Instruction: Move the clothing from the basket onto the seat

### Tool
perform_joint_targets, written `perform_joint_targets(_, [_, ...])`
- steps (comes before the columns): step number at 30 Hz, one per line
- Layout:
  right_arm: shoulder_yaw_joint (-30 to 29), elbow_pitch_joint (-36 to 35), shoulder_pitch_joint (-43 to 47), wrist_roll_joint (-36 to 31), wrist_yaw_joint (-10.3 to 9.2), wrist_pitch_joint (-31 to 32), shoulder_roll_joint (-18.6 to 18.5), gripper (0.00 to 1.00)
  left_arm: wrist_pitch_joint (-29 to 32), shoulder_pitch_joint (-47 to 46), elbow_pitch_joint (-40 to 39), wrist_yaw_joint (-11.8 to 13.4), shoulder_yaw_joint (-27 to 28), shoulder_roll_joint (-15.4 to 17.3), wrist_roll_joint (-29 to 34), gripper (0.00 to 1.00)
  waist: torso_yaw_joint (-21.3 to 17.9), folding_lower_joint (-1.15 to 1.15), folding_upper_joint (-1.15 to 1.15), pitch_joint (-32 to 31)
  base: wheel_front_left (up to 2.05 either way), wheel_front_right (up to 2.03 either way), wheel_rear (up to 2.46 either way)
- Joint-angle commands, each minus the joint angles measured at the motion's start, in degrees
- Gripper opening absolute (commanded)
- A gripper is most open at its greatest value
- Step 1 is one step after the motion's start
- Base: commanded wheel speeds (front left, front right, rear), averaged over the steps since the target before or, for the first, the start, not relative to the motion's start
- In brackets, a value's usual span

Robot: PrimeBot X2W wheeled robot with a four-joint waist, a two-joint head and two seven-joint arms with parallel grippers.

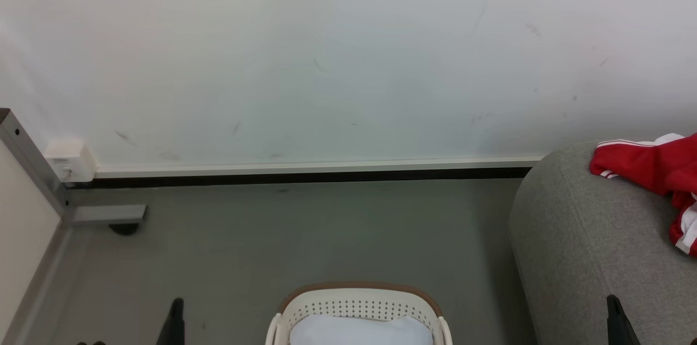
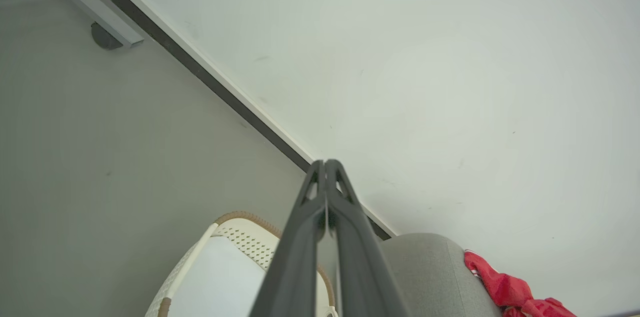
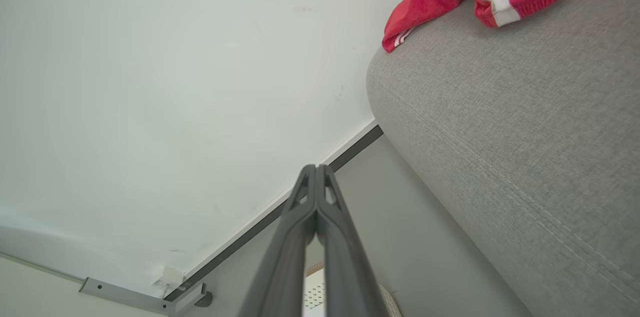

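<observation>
Closure is plain on both arms. The left gripper (image 2: 325, 163) has its two dark fingers pressed together at the tips and holds nothing, and the right gripper (image 3: 316, 168) is pinched together the same way, also bare. In the head view they sit at the lower left and lower right corners.

Between them, at the bottom centre, the basket (image 1: 356, 307) stands on the grey floor (image 1: 305, 241), and a pale pad (image 1: 359, 331) lies inside it. The frame edge cuts off its near part, so I cannot tell what else it holds.

At the right edge, the clothing (image 1: 648, 162) lies crumpled on top of the seat (image 1: 572, 236), close to its rounded corner and well apart from the basket.

The garment looks light, limp and a little slick, so it would likely drape and trail when lifted. A thick bunched fold or the white-trimmed hem seems the surest place to pinch, not a single flat layer.
</observation>
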Motion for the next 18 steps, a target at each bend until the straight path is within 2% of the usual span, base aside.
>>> perform_joint_targets(1, [-0.2, -1.0, -1.6, 1.7, -0.04, 0.5, -0.6, 0.00, 0.4, -1.4, -0.8, -0.3, 0.4, 0.3, -2.0, 0.00, 0.0, 0.00, 0.00, 0.1, 0.00, 0.00, 0.00])
perform_joint_targets(18, [-0.9, -2.5, -2.8, 13.2, -0.05, 3.5, -0.8, 0.00, 3.3, -3.1, -1.5, -0.3, 1.1, 0.3, -13.6, 0.00, 0.0, 0.00, 0.00, 0.8, 0.00, 0.00, 0.00])
